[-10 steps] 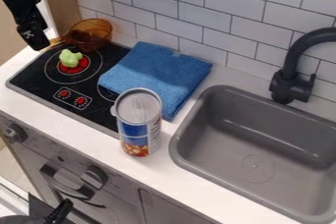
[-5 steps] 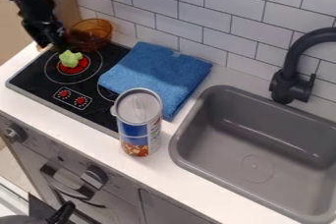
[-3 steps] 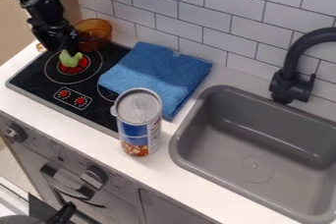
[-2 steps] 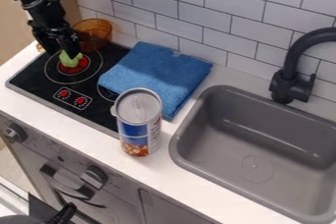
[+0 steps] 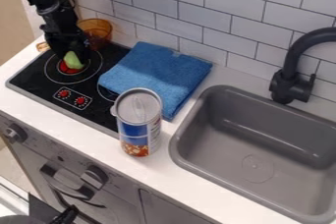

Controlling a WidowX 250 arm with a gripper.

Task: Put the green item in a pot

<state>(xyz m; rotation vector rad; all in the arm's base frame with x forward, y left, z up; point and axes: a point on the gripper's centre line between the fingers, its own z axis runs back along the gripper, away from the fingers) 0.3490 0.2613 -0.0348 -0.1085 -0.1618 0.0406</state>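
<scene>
Over the left part of the stove, the black gripper (image 5: 74, 59) hangs down from the upper left, open around the green item (image 5: 73, 61). One finger is on each side of it, and they cover its upper part and edges. The green item is over the red burner centre. Just behind the gripper, at the stove's back corner, stands a translucent amber pot (image 5: 98, 29), partly hidden by the arm. The tip of a light brown handle (image 5: 42, 46) shows left of the gripper.
A folded blue towel (image 5: 157, 73) covers the stove's right side. Near the front counter edge stands a tall can (image 5: 139, 125). The grey sink (image 5: 256, 142) with a dark faucet (image 5: 290, 83) is at right; a tiled wall runs behind.
The gripper has come down and rightward from the upper left, around the green item, and is still open. The green item has shifted slightly right, uncovering more of the red burner centre.
</scene>
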